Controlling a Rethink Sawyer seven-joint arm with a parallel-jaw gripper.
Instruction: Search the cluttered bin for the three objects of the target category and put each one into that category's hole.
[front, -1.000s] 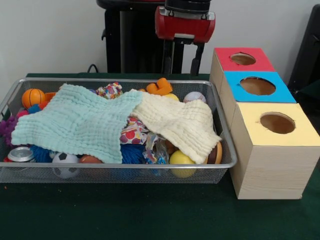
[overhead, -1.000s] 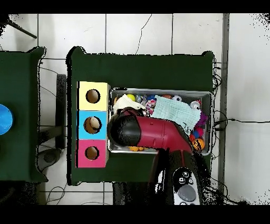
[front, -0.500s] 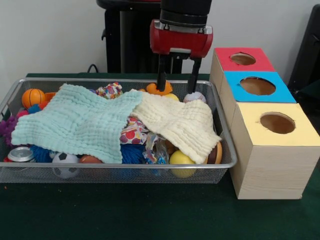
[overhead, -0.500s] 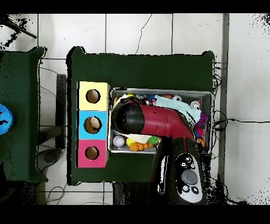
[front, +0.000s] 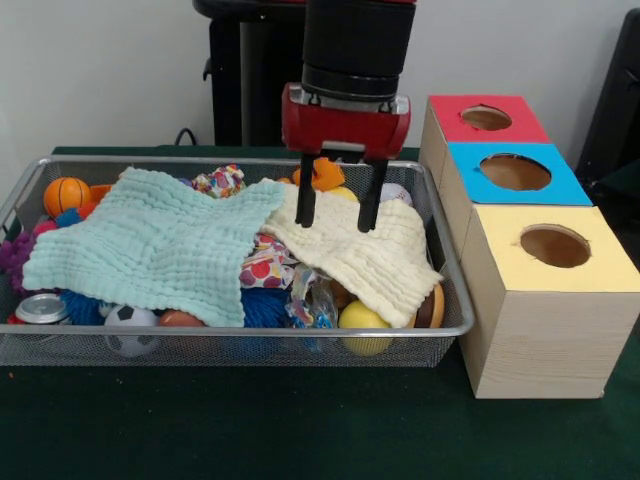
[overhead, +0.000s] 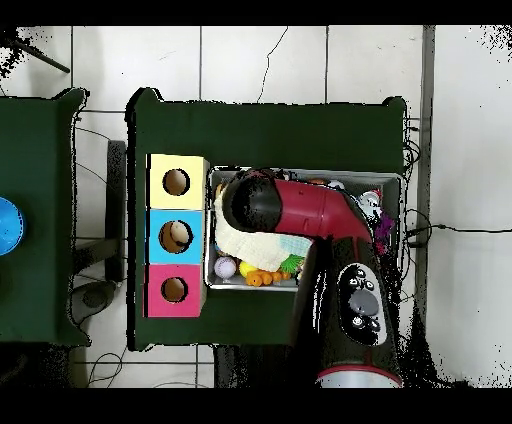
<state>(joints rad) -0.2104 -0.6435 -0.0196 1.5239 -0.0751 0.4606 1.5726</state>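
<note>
Green tabletop (front: 250, 430) holds wire bin (front: 240, 345) beside three-hole box (front: 540, 300); hand (front: 337, 218), fingers spread and empty, hangs over cream cloth (front: 365, 250) nearer bin's front edge; target objects can't be told.

mint green cloth (front: 150, 245), cream cloth (front: 365, 250), orange basketball (front: 66, 195), and red, blue, yellow box tops (front: 515, 190).

wire mesh bin (front: 250, 345), waffle-textured cloths (front: 150, 245), wooden boxes (front: 540, 340)
</note>
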